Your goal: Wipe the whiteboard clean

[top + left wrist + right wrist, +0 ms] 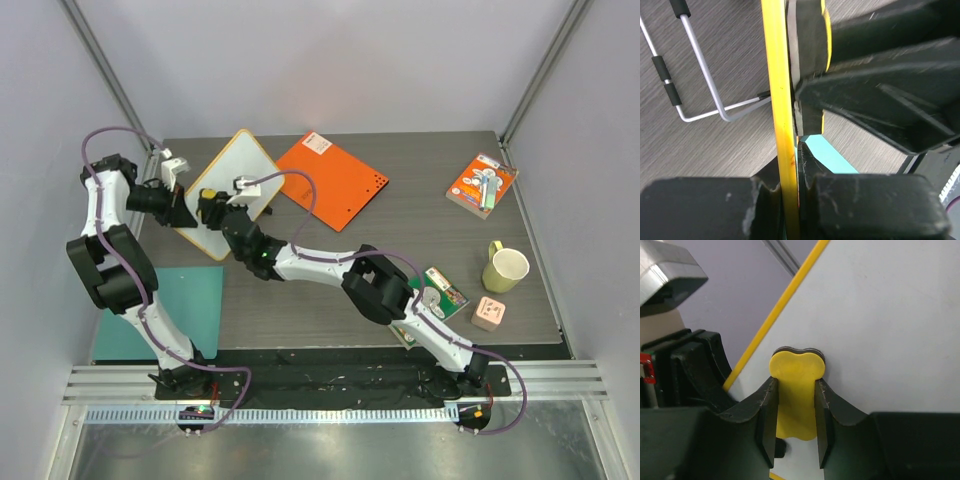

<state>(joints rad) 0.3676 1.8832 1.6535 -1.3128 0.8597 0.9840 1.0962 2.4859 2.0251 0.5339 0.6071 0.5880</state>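
Note:
The whiteboard, white with a thin yellow rim, stands tilted up off the table at the back left. My left gripper is shut on its lower left edge; in the left wrist view the yellow rim runs between the jaws of the left gripper. My right gripper is shut on a yellow eraser. The eraser's dark underside is pressed flat on the board's white face, close to the rim. The right gripper holds the eraser by its narrow waist.
A solid orange board lies just right of the whiteboard. A teal sheet lies at the near left. A wire stand sits behind the board. At the right are an orange pack, a yellow mug, a pink cube and a green pack.

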